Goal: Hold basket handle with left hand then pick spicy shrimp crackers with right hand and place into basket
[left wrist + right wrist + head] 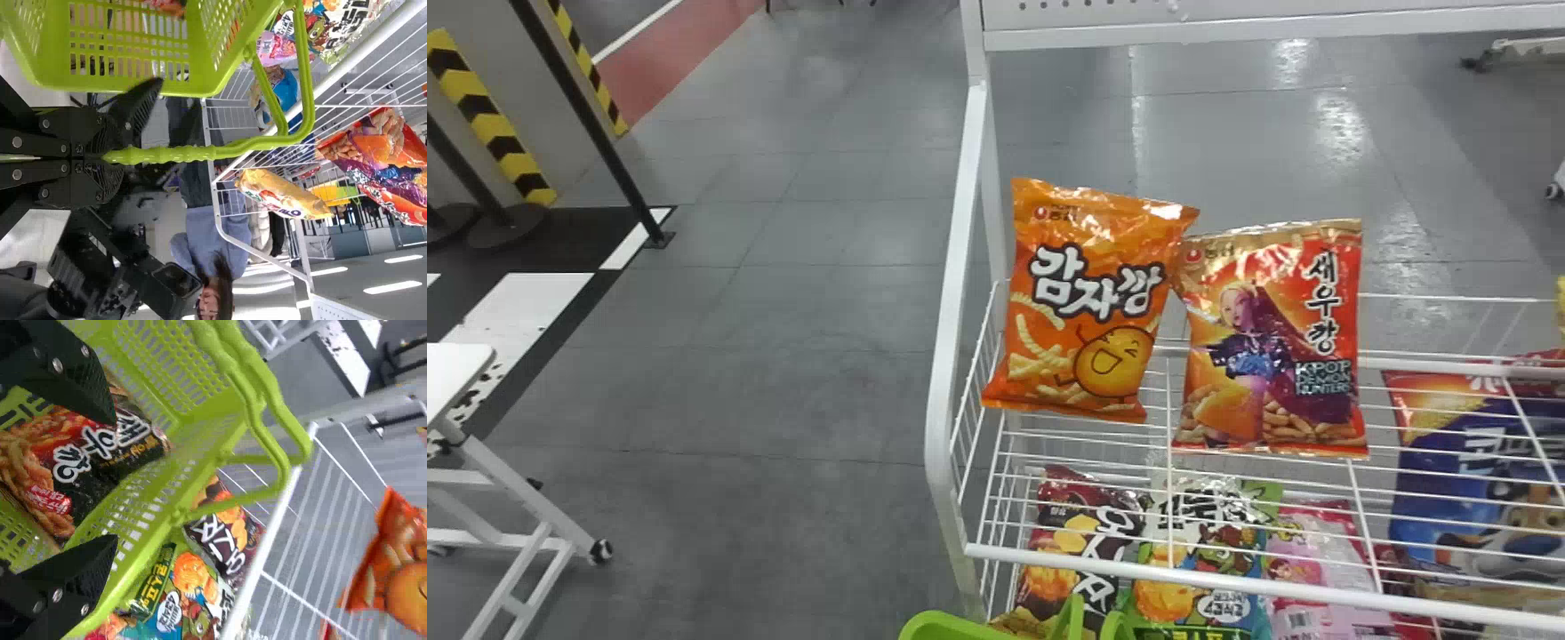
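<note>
The spicy shrimp crackers, a red bag [1272,342] with a gold top, stand on the upper wire shelf in the head view, right of an orange bag. In the left wrist view the red bag [383,157] lies sideways beyond the handle. My left gripper [105,157] is shut on the green basket handle [180,153]. The basket [947,627] shows its rim at the head view's bottom edge. My right gripper [107,483] is open over the basket [200,383], apart from the red bag, with a dark snack bag [87,460] lying inside the basket below it.
The orange potato snack bag [1089,302] stands beside the red one. Several bags [1196,551] lie on the lower shelf, and a large blue bag [1476,480] is at the right. The white rack post [951,356] rises at the shelf's left end, with open floor to its left.
</note>
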Robot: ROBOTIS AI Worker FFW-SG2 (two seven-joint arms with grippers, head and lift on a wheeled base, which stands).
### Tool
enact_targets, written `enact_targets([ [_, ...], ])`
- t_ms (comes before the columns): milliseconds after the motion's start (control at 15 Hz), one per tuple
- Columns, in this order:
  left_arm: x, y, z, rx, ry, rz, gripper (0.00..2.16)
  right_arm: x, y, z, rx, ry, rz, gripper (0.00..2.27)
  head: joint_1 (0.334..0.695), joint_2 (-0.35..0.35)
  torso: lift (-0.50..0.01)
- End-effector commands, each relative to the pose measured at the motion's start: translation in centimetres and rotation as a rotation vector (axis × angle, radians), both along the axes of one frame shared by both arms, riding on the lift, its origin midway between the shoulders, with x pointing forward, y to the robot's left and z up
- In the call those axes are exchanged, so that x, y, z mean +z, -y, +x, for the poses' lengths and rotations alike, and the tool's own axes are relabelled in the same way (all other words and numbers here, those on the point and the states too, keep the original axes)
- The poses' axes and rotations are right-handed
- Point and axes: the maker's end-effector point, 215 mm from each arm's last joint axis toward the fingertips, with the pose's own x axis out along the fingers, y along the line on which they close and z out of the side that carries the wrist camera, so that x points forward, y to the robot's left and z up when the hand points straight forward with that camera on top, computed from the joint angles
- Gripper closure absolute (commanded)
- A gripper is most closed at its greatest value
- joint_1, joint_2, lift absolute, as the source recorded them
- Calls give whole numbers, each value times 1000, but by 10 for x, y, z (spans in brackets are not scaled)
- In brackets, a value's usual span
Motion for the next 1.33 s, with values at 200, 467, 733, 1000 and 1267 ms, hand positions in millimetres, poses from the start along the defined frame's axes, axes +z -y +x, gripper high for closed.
enact_targets([
  [200, 1, 1, 1, 5, 0, -8, 1892, 31, 47, 19, -91, -8, 78, 66, 695, 43, -37],
  [467, 2, 1, 2, 3, 3, -8, 1892, 75, 76, 66, -180, 138, 145, 66, 695, -75, -37],
  [733, 1, 2, 1, 2, 1, -10, 1892, 127, 112, 125, -284, 401, 223, 66, 695, -155, -37],
  [1000, 1, 2, 1, 1, -1, -10, 1892, 150, 149, 154, -372, 589, 284, 66, 695, -222, -37],
  [1267, -1, 4, 0, -1, -7, -13, 1892, 137, 175, 161, -450, 622, 279, 43, 695, -289, -37],
])
